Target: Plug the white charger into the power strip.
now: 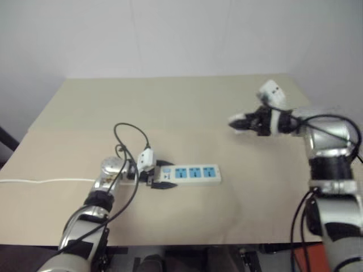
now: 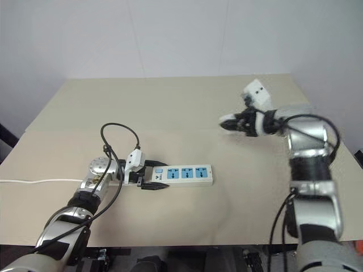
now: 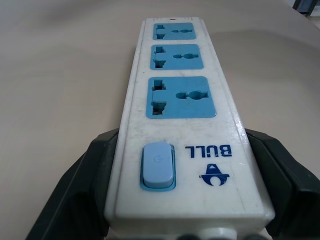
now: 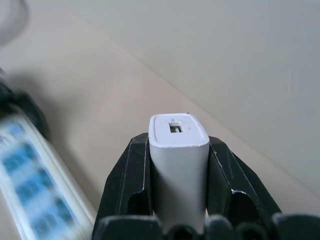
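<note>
Charger (image 4: 178, 150) above beige table (image 1: 187, 102)

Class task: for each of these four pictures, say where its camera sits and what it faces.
Left and right eye views: on the head, looking down over the table and both arms.
Left wrist view: along the left claw, clamped on the power strip at its switch end.
Right wrist view: along the right claw, gripping the white charger.
Shared: all four views show the strip.

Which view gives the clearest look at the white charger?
The right wrist view: the white charger sits close up, clamped between the right gripper's fingers. Both eye views show it as a small white tip at that gripper, above the table.
</note>
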### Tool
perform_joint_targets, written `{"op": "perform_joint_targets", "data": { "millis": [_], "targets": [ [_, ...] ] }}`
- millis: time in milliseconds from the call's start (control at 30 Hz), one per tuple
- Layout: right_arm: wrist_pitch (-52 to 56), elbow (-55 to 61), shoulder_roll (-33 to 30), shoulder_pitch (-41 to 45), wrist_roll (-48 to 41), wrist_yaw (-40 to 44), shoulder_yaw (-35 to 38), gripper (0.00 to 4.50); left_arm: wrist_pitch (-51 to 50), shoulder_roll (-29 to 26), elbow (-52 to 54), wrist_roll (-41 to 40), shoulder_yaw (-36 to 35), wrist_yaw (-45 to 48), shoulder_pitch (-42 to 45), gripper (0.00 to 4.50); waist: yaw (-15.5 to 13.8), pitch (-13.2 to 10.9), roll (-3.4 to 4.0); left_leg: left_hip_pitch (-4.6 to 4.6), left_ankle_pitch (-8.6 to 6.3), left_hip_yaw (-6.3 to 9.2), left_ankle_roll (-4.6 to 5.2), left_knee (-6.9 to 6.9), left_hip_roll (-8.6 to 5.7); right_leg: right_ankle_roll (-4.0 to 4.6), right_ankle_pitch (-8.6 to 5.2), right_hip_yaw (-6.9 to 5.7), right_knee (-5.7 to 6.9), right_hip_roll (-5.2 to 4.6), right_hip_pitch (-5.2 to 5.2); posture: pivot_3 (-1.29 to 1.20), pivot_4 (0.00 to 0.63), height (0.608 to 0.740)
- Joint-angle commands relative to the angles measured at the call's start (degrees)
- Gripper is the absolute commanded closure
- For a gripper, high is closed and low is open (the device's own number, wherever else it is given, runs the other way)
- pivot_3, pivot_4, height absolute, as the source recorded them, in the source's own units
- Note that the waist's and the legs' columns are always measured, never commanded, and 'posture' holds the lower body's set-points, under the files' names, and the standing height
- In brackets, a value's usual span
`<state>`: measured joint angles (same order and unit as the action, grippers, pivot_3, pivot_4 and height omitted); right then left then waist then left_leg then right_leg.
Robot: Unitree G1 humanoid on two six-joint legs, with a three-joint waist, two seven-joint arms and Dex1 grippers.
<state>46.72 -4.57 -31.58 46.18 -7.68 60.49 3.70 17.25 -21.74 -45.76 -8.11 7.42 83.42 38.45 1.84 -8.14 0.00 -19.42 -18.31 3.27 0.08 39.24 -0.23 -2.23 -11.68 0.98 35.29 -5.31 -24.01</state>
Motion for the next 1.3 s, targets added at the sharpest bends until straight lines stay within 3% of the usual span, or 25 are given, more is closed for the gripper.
{"op": "perform_joint_targets", "data": {
  "millis": [33, 167, 467, 700, 1300],
  "targets": [
    [-1.9, 8.4, 4.1, -4.3, -4.5, -5.1, 2.7, 3.41, -1.0, -0.7, 0.1, 1.2, 1.4, 0.8, -0.8, 1.20, -0.1, 0.0, 0.00, 0.00, 0.00, -0.02, 0.00, 0.02, -0.01, 0.00, 0.00, 0.02, -0.01, 0.00, 0.00, 0.00, 0.150, 0.740],
    [-7.9, 10.7, 9.2, -9.5, -6.6, -7.1, -0.1, 3.41, -1.5, -0.9, 1.0, 0.8, 1.6, 1.1, -1.6, 1.20, 0.1, 0.0, 0.00, 0.04, 0.00, -0.01, 0.00, 0.00, 0.01, 0.00, 0.00, 0.04, 0.03, 0.04, -0.02, 0.00, 0.150, 0.740],
    [-17.3, 7.5, 11.9, -14.4, -9.5, -1.2, -8.2, 3.41, -1.7, -1.4, 1.9, 0.7, 1.9, 1.6, -1.9, 1.20, 0.4, 0.0, 0.00, 0.09, 0.00, -0.01, 0.01, 0.00, 0.01, 0.00, 0.00, 0.03, -0.03, 0.06, 0.02, 0.00, 0.150, 0.740],
    [-24.5, 1.7, 14.7, -13.8, -7.6, 0.1, -13.6, 3.41, -1.9, -1.5, 3.3, 0.6, 2.3, 1.6, -3.0, 1.20, 0.5, 0.0, -0.02, 0.11, 0.00, -0.01, 0.01, -0.01, 0.02, 0.00, 0.00, 0.03, -0.05, 0.07, 0.05, 0.00, 0.150, 0.740],
    [-31.0, -9.2, 18.4, -11.3, -5.4, -0.6, -17.2, 3.41, -4.3, -2.7, 8.2, -0.1, 2.5, 1.0, -6.1, 1.20, 0.8, 0.1, -0.13, 0.18, 0.00, 0.00, 0.01, -0.01, 0.05, 0.01, 0.00, 0.04, 0.00, 0.10, 0.04, 0.00, 0.150, 0.740]
  ]
}}
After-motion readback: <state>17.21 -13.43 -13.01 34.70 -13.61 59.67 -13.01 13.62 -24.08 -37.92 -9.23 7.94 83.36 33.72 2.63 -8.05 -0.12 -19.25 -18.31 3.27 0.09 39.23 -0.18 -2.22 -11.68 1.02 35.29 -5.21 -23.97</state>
